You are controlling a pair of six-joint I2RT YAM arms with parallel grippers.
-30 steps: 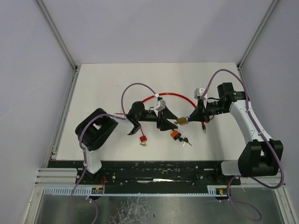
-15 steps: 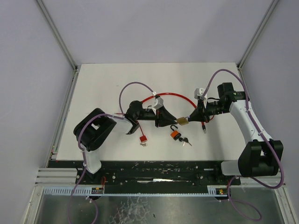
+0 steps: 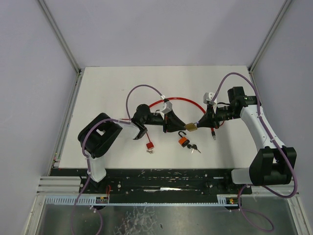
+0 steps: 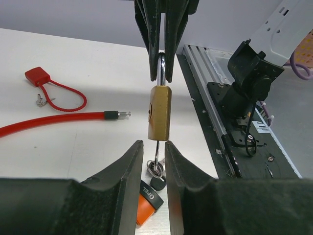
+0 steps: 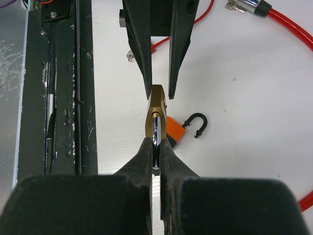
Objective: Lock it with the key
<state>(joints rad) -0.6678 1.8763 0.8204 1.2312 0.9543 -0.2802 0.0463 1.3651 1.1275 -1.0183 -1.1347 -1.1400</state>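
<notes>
The right tool [image 5: 155,143] is clamped on the shackle of the brass padlock [image 4: 160,112], holding it above the middle of the table [image 3: 107,93]. The key [image 4: 157,148] sticks out of the padlock's other end, between the fingers of the left tool [image 4: 154,147]. Those fingers stand narrowly apart, with a gap on each side.

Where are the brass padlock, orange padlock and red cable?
brass padlock [image 4: 160,112], left wrist view, body.
orange padlock [image 5: 175,131], right wrist view, body.
red cable [image 4: 58,121], left wrist view, straight stretch.
</notes>
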